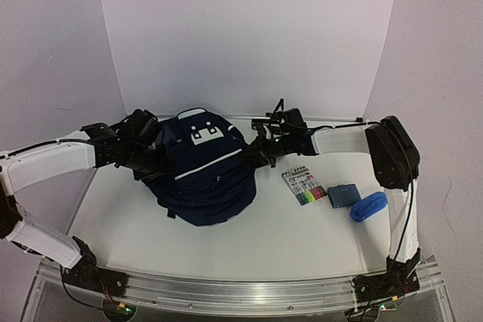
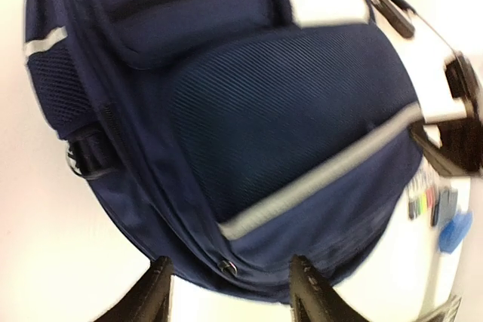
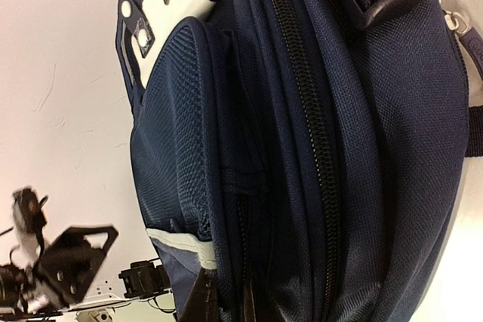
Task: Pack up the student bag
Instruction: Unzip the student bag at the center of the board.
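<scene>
The student bag [image 1: 204, 175], navy with thin white stripes and a white buckle patch, lies in the middle of the table. My left gripper [image 1: 155, 152] is at the bag's left side. In the left wrist view it [image 2: 232, 288] is open, and the bag's lower edge with a small zipper pull [image 2: 226, 267] lies between the spread fingers [image 2: 158, 286]. My right gripper [image 1: 256, 152] is at the bag's right side. In the right wrist view it [image 3: 226, 303] is shut on a fold of the bag's fabric [image 3: 302, 148] beside a long black zipper [image 3: 306, 111].
To the right of the bag lie a flat pack of coloured markers [image 1: 306, 186], a small blue box [image 1: 343, 196] and a blue pouch [image 1: 368, 206]. White walls close in the back and sides. A metal rail [image 1: 241, 288] runs along the near edge.
</scene>
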Controlling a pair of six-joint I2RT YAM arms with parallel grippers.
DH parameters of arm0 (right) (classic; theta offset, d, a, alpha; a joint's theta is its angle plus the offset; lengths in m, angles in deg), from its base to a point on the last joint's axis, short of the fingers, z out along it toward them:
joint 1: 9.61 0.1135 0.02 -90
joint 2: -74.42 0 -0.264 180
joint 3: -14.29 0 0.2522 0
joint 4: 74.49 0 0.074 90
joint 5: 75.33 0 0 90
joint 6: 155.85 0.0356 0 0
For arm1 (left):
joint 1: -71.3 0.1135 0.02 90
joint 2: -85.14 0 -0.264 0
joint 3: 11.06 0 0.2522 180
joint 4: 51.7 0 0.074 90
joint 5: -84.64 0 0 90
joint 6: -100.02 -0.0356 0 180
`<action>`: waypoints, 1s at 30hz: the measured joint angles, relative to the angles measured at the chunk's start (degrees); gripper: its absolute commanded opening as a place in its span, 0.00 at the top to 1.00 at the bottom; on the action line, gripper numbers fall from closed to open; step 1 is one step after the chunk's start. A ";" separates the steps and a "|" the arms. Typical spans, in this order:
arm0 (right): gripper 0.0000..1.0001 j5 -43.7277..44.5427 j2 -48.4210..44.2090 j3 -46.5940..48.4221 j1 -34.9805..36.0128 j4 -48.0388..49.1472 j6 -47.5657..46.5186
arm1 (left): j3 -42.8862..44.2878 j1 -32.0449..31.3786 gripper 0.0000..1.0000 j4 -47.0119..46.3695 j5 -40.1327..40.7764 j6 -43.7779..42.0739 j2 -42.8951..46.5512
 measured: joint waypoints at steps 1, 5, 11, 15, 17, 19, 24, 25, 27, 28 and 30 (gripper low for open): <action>1.00 -0.03 -0.25 -0.39 -0.08 0.17 -0.01 | -0.30 0.89 0.39 -0.34 -0.24 0.96 -0.08; 1.00 -0.23 -1.10 -1.79 -0.20 0.87 -0.01 | -0.45 2.39 0.47 -1.96 -3.39 3.00 -4.93; 1.00 -0.62 -2.28 -3.15 -0.21 1.96 -0.01 | 1.63 6.05 0.75 -4.53 -10.11 1.89 -14.57; 1.00 -0.58 -3.15 -4.34 -0.45 3.44 0.74 | 10.27 10.85 0.79 -1.59 -14.31 -2.22 -21.80; 1.00 -0.54 -3.22 -4.84 -0.76 4.52 1.93 | 16.27 13.69 0.67 0.03 -15.56 -5.06 -26.26; 1.00 -0.36 -3.22 -5.34 -1.08 5.85 3.58 | 23.20 16.31 0.50 0.48 -16.25 -8.00 -30.78; 1.00 0.41 -3.22 -6.07 -1.21 8.93 9.96 | 33.80 19.48 0.40 0.39 -15.19 -14.81 -33.51; 1.00 0.50 -3.22 -6.16 -1.21 9.36 11.39 | 33.67 19.39 0.40 0.32 -15.10 -15.97 -32.22; 1.00 0.56 -3.22 -6.43 -1.21 10.30 14.60 | 32.17 18.39 0.41 0.94 -14.89 -17.98 -28.43; 1.00 0.62 -3.22 -6.55 -1.21 10.74 16.15 | 30.39 17.61 0.42 0.60 -15.07 -18.92 -26.01; 1.00 0.74 -3.22 -6.88 -1.20 11.69 19.10 | 26.13 15.07 0.43 0.38 -15.66 -21.03 -20.40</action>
